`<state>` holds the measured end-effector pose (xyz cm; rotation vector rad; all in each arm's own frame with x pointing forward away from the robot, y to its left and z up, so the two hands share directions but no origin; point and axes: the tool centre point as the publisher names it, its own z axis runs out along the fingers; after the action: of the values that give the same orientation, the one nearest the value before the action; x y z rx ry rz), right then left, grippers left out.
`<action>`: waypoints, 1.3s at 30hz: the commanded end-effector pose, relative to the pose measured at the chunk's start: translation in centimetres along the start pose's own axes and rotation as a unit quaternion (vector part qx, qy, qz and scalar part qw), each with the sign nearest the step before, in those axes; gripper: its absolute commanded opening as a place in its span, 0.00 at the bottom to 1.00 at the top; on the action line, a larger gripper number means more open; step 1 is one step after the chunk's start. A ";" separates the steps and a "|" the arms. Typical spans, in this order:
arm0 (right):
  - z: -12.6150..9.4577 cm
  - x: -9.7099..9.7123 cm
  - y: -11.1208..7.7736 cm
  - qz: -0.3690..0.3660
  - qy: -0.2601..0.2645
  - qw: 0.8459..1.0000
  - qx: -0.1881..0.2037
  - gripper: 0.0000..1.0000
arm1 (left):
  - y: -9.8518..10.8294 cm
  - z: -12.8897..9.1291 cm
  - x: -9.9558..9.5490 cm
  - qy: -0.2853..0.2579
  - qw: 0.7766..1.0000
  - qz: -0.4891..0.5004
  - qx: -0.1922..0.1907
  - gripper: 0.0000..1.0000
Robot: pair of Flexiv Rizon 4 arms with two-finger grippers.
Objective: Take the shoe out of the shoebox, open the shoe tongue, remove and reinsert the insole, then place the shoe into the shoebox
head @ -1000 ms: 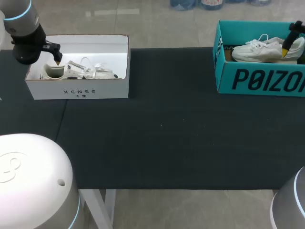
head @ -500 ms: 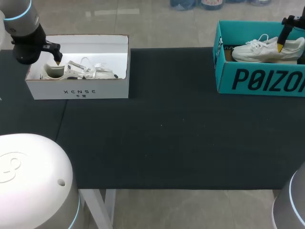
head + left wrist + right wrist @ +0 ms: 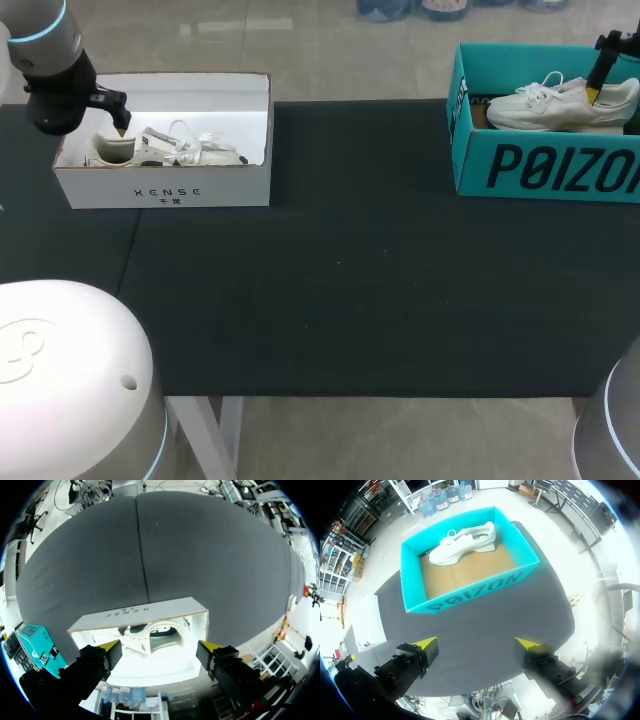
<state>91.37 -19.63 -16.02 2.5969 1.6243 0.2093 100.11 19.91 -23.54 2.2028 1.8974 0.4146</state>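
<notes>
Lettering — white shoebox [image 3: 165,185], teal shoebox [image 3: 545,165].

Black left hand [image 3: 159,646], yellow fingertips [image 3: 107,645], glossy white arm shells [image 3: 70,370], blue rings [image 3: 160,450].

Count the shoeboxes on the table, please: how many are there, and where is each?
2. The white shoebox stands at the table's left rear, the teal shoebox at its right rear. None seems hidden.
</notes>
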 end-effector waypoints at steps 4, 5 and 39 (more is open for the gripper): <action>2.9 1.3 7.8 -0.002 -0.012 1.000 0.001 1.00 | -0.1 0.0 0.0 0.000 1.000 0.000 -0.001 1.00; 3.2 1.3 8.6 -0.002 -0.011 1.000 0.000 1.00 | -0.1 0.0 0.0 0.000 1.000 0.000 -0.001 1.00; 14.3 -3.1 24.8 -0.119 -0.040 0.992 0.007 1.00 | -0.1 0.0 0.0 0.000 1.000 0.000 -0.001 1.00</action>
<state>112.17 -32.45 -26.34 2.3222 1.8583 0.1219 100.10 19.91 -23.53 2.2028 1.8973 0.4151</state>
